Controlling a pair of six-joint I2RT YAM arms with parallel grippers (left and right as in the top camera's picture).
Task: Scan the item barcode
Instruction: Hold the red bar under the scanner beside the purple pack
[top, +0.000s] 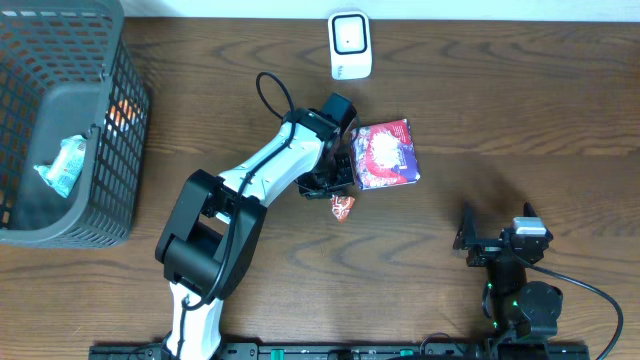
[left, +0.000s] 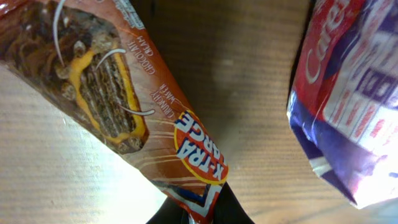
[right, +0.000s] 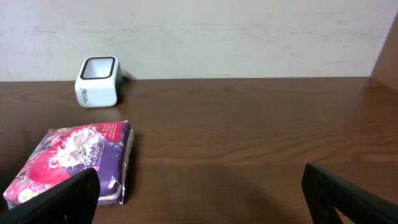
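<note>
My left gripper (left: 200, 214) is shut on the end of an orange-brown wafer bar (left: 118, 106), which hangs over the wooden table. Overhead, the bar (top: 342, 207) pokes out below that gripper (top: 335, 188), just left of a pink and purple pack (top: 386, 155). The same pack (left: 348, 106) fills the right of the left wrist view. A white scanner (top: 350, 45) stands at the far edge of the table, window facing up. My right gripper (top: 497, 235) rests low at the front right, open and holding nothing. From its wrist camera I see the scanner (right: 97, 81) and the pack (right: 74, 162) ahead and to the left.
A dark mesh basket (top: 110, 150) stands at the left edge with a teal packet (top: 62, 165) and something orange inside. A black cable (top: 272, 95) loops off the left arm. A white wall (right: 199, 31) runs behind the table.
</note>
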